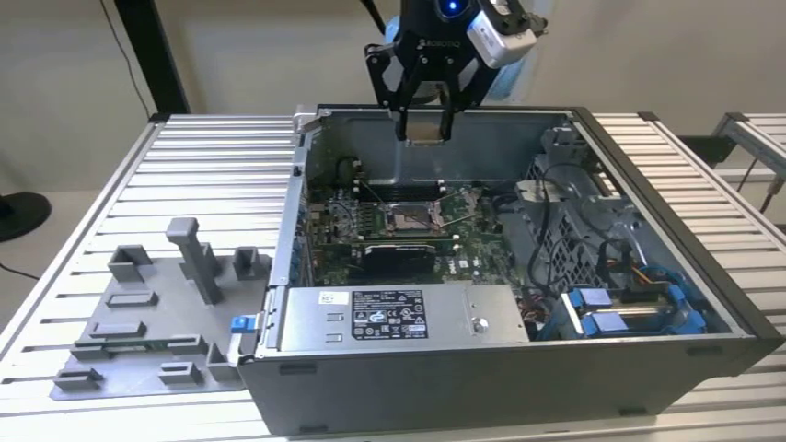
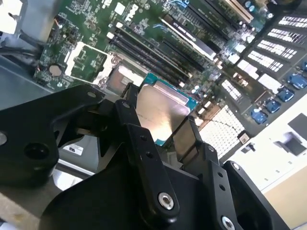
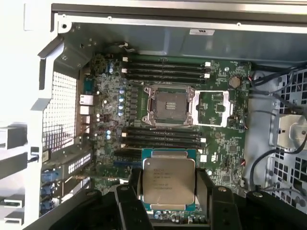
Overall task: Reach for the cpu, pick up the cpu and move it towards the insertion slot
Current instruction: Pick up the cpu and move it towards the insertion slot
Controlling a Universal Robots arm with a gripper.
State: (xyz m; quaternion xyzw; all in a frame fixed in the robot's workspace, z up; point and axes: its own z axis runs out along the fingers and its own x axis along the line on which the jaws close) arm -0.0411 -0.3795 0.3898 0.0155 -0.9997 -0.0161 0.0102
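The jaws are closed narrow on the cpu (image 3: 169, 179), one black finger (image 3: 131, 201) pressing each of two opposite edges, so the chip hangs flat in the gripper (image 1: 424, 129) with its silvery top face showing in both wrist views (image 2: 160, 115). Its thin green edge shows past the metal lid. In the exterior view the gripper hovers above the open computer case (image 1: 491, 368), over the rear part of the green motherboard (image 1: 331, 239), and the chip is clear of the board. The insertion slot (image 3: 169, 106), a square socket with a shiny metal frame and dark centre, lies on the board below, well apart from the chip, between rows of dark memory slots (image 3: 165, 69). On the exterior view's left, a grey plastic tray (image 1: 135, 322) rests on the slatted table (image 1: 209, 166) beside the case.
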